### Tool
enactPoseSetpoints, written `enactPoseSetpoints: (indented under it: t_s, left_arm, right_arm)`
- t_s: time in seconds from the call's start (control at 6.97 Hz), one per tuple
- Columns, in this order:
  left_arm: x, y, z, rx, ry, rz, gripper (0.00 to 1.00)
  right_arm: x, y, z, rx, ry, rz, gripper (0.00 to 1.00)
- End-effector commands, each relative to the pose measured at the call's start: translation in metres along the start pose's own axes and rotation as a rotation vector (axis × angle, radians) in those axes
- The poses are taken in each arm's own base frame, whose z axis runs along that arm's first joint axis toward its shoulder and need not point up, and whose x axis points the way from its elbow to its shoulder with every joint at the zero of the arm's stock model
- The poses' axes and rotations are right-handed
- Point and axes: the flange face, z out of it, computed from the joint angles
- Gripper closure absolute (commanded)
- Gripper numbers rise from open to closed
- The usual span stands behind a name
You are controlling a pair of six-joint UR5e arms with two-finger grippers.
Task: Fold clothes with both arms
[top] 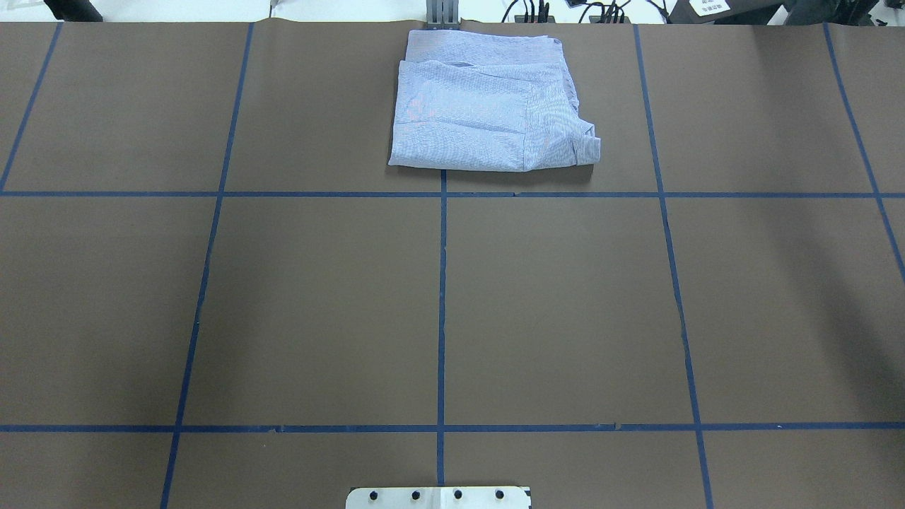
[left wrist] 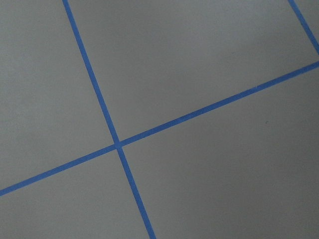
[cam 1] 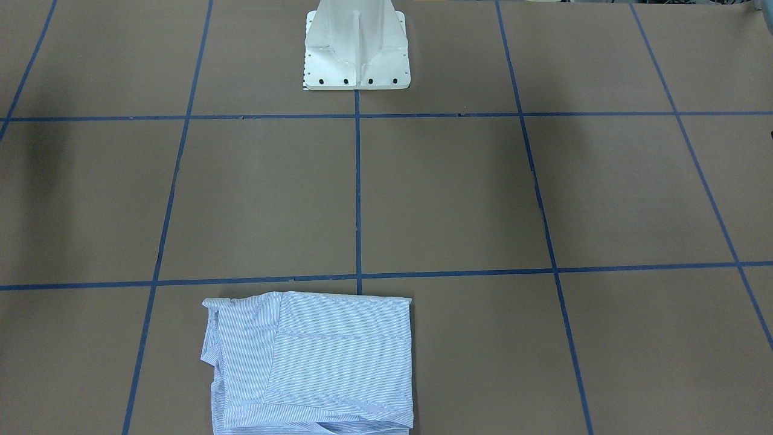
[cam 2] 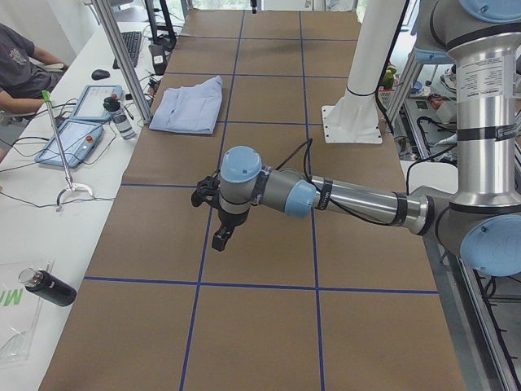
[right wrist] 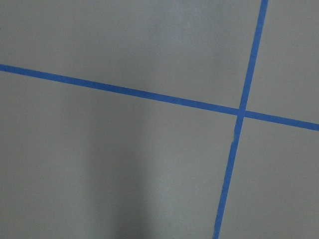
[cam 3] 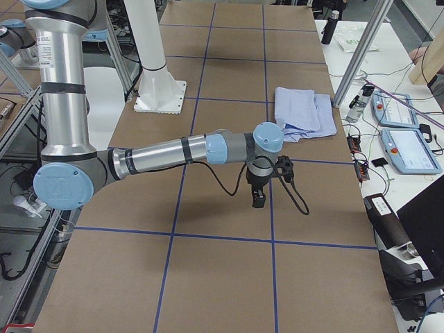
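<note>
The light blue striped shirt (cam 1: 308,362) lies folded into a rough rectangle at the table's far edge from the robot, near the centre line. It also shows in the overhead view (top: 488,113) and both side views (cam 2: 189,104) (cam 3: 302,111). My left gripper (cam 2: 221,238) shows only in the exterior left view, hanging above bare table well away from the shirt. My right gripper (cam 3: 258,200) shows in the exterior right view, and its tip at the top edge of the left view, likewise above bare table, short of the shirt. I cannot tell whether either is open or shut. Both wrist views show only brown table and blue tape lines.
The white pedestal base (cam 1: 356,54) stands at the robot's side of the table. Blue tape lines (top: 442,311) divide the brown surface into squares. Beyond the far edge is a bench with control tablets (cam 2: 81,138), a black bottle (cam 2: 49,287) and a seated person (cam 2: 20,69).
</note>
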Motion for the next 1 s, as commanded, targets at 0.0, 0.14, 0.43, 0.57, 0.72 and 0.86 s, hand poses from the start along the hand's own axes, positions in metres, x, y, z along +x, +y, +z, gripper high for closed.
enactPoseSetpoints:
  t_s: [0.0,0.14,0.43,0.57,0.72,0.86]
  left_arm:
    - [-0.004,0.003,0.002,-0.003,0.0,-0.003,0.01]
    - [-0.014,-0.001,0.014,-0.016,0.002,-0.073,0.01]
    - [0.0,-0.006,-0.003,0.015,0.001,-0.072,0.01]
    - [0.003,-0.007,-0.007,0.023,0.0,-0.064,0.01]
    - [0.007,-0.01,-0.011,0.032,0.0,-0.056,0.01]
    - [0.011,-0.012,-0.018,0.045,-0.003,-0.049,0.01]
  right_arm:
    - [0.0,0.0,0.0,0.001,0.0,-0.001,0.0]
    - [-0.001,-0.001,-0.001,0.005,-0.002,-0.004,0.0]
    - [0.0,-0.001,0.0,0.003,0.0,-0.001,0.0]
    - [0.0,-0.001,0.0,0.002,0.0,0.001,0.0]
    - [0.001,-0.001,0.001,0.002,0.0,0.001,0.0]
    - [0.002,-0.001,0.002,0.0,0.0,0.004,0.0]
